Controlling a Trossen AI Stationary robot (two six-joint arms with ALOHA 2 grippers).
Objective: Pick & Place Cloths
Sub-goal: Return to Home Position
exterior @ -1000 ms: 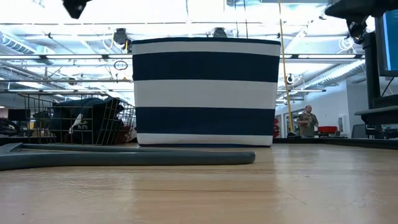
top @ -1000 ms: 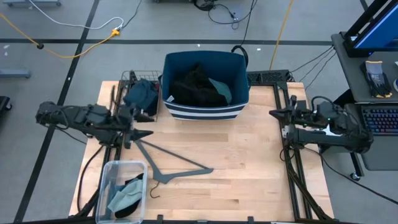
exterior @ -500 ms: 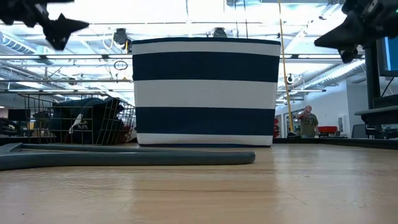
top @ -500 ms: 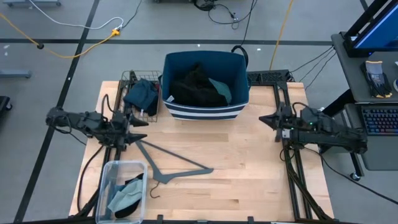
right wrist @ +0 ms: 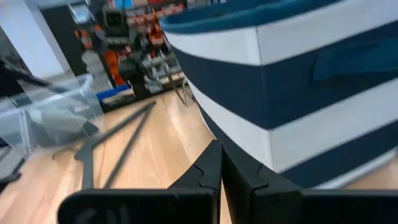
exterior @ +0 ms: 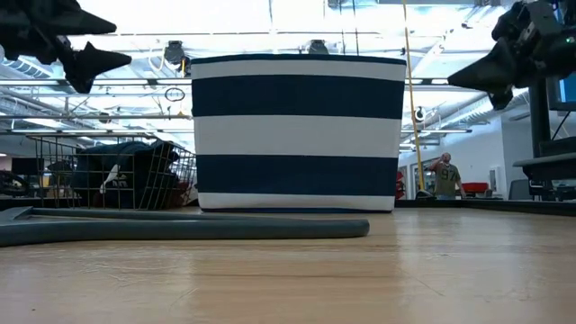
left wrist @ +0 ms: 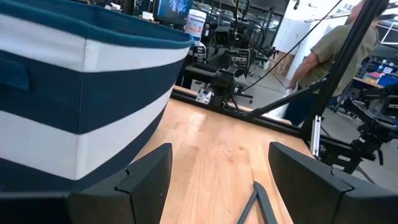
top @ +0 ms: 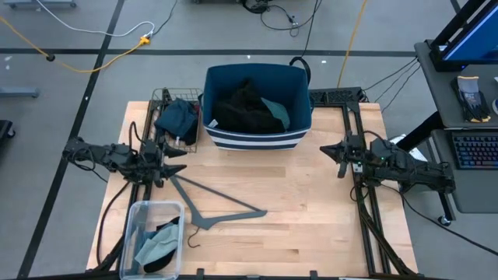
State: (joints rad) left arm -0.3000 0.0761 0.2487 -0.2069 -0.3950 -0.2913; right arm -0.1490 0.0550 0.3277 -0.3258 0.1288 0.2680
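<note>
Foreground first: the clear bin (top: 134, 222) at the near left corner of the table (top: 311, 222) holds a pale green cloth (top: 156, 247) over something dark, the grey hanger (top: 222, 210) just beside it. Midway back I see the left gripper (top: 177, 160) hovering spread and empty, the right gripper (top: 333, 152) opposite with fingers pressed together on nothing. Farthest, a dark teal cloth (top: 177, 117) fills the wire basket (top: 159, 96) and black cloths (top: 243, 109) sit in the striped organizer (top: 257, 138).
</note>
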